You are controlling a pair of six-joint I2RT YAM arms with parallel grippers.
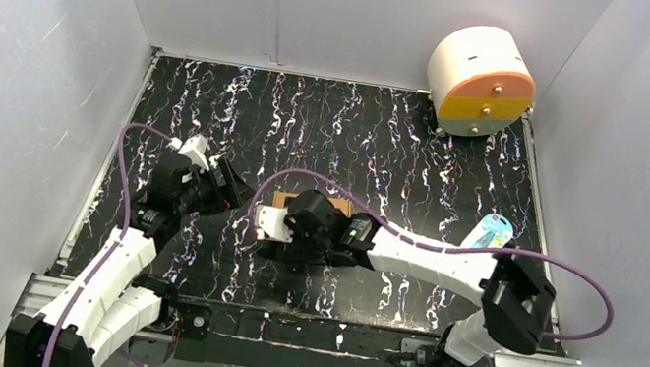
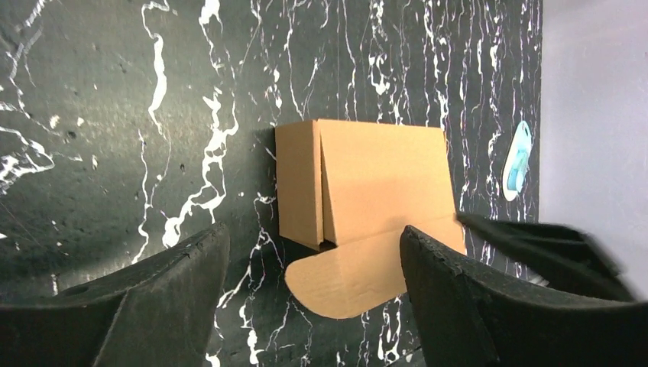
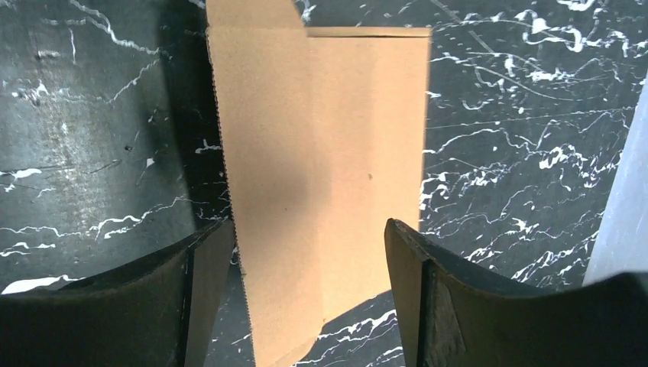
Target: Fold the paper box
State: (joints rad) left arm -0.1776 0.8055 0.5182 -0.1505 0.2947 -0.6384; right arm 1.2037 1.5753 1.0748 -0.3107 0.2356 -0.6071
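You are looking at a table (image 1: pixel 407 147) covered in black sheet veined with white, like marble, boxed in by pale grey walls (image 1: pixel 7 91) on the left, the far side and the right. An aluminium rail (image 1: pixel 296 333) runs along the near edge, where both arms are bolted.

The paper box (image 1: pixel 278 199) sits near the middle of the table, slightly toward you, and from above it is mostly hidden under the right arm's wrist. The left wrist camera shows it as plain brown corrugated cardboard (image 2: pixel 374 176), partly folded up into a carton, with a rounded flap (image 2: pixel 344 279) sticking out from its upper edge, above the table.

Your right gripper (image 3: pixel 306 237) is spread wide, with its two dark fingers (image 3: pixel 435 290) on either side of a tall cardboard panel. You cannot tell whether either finger touches it.

Your left gripper (image 2: pixel 306 245) is also released, with its fingers apart. It faces the box from the left, and the flap lies between its fingers in that view.

A white cylinder with an orange-and-yellow face (image 1: pixel 480 80) stands in the far right corner. A small blue-and-white tag (image 1: pixel 492 233) lies by the right wall.
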